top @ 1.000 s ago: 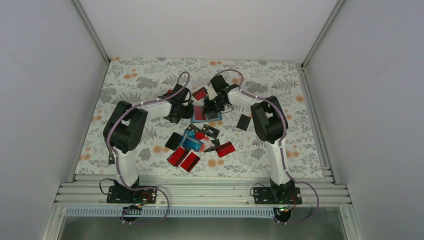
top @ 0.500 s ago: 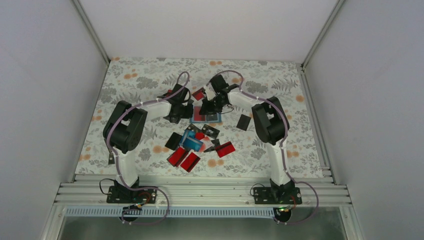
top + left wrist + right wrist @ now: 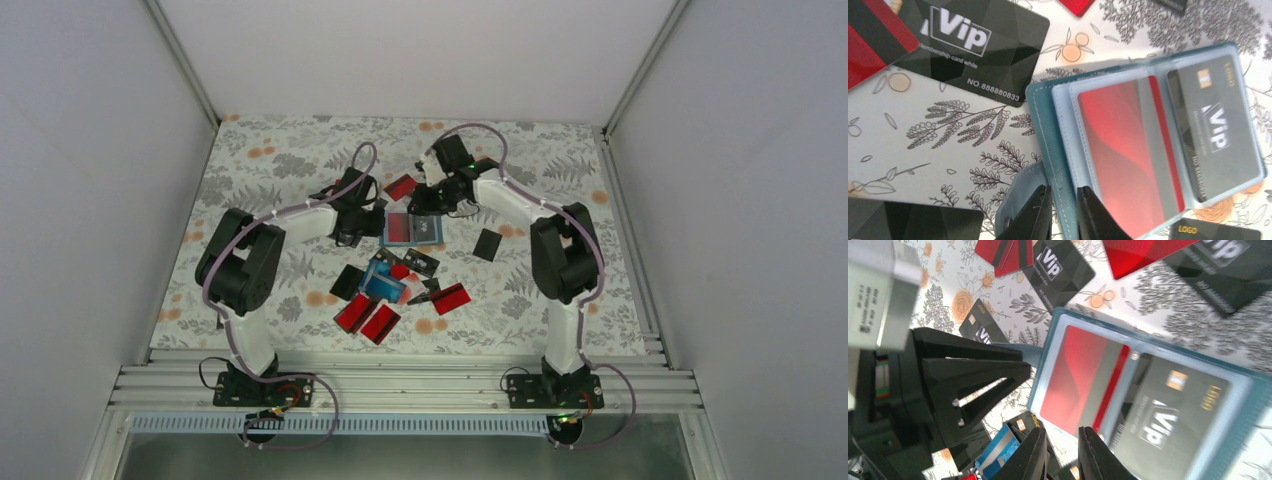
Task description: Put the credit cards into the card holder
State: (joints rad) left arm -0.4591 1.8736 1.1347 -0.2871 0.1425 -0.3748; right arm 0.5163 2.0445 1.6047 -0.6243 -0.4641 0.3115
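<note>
Left claw (image 3: 1064, 190), bottom centre of its view, stands nearly together astride the left cover edge of the card holder (image 3: 1045, 130) lying open on the surface (image 3: 948, 145), grip impossible to tell; right claw (image 3: 1062, 430), slightly apart, sits just below the holder in frame.

A floral-print tablecloth (image 3: 270, 160) lies flat between plain white walls (image 3: 90, 200).

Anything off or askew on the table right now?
Nothing damaged. The card holder lies open, a red card and a black Vip card seated in its sleeves. Loose credit cards overlap in a heap on its near side.
</note>
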